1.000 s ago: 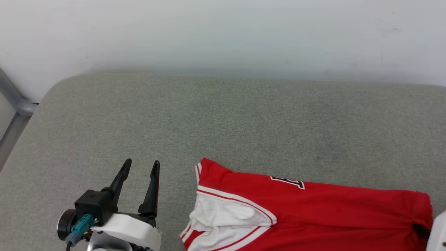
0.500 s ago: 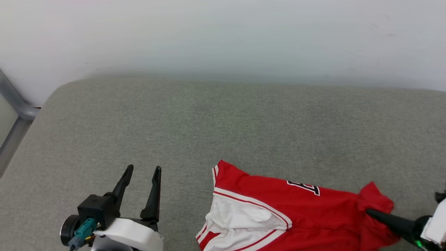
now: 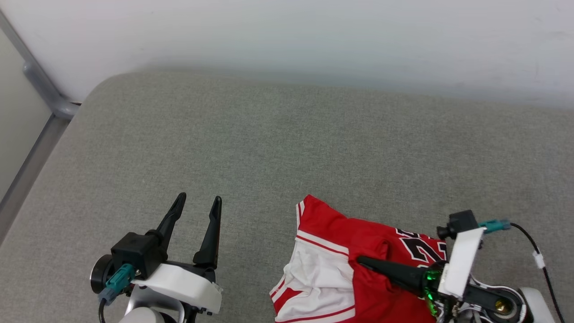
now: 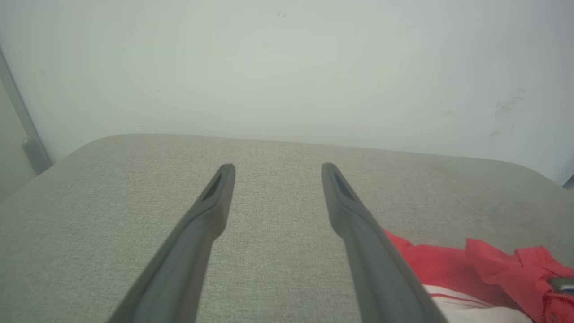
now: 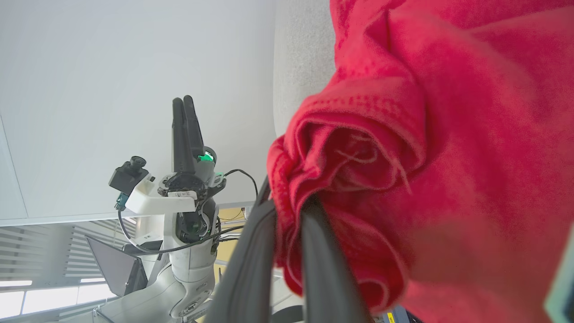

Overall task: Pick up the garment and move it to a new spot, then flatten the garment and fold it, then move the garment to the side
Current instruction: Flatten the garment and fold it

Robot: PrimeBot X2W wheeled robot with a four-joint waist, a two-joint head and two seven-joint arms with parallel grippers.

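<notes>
Firstly, head view: garment (image 3: pixel 327 222), a red-and-white jersey, rumpled, lying toward near edge of cushion (image 3: pixel 287 134), right of middle. Judged soft, light and limp, apt to bunch and sag from a single hold; best taken at two hem or shoulder corners, one per gripper, for spreading flat. Also right gripper (image 3: pixel 363 261), laid low across the cloth, pointing toward left edge, fingers pinched narrow into a red fold. Also left gripper (image 3: pixel 199 197), beside garment on its left and apart from it, fingers parted, pointing toward far edge, holding nothing.

Next, left wrist view: left gripper (image 4: pixel 278 167) over cushion (image 4: pixel 134 179), fingers wide, nothing between them. Red edge of garment (image 4: pixel 448 269) at lower right, just beside one finger; contact not discernible.

Lastly, right wrist view: right gripper (image 5: pixel 289 211) closed on a thick wad of garment (image 5: pixel 448 134), tips buried in cloth. Hold judged firm but bulky, several layers gathered together. Beyond, left gripper (image 5: pixel 183 101) upright.
</notes>
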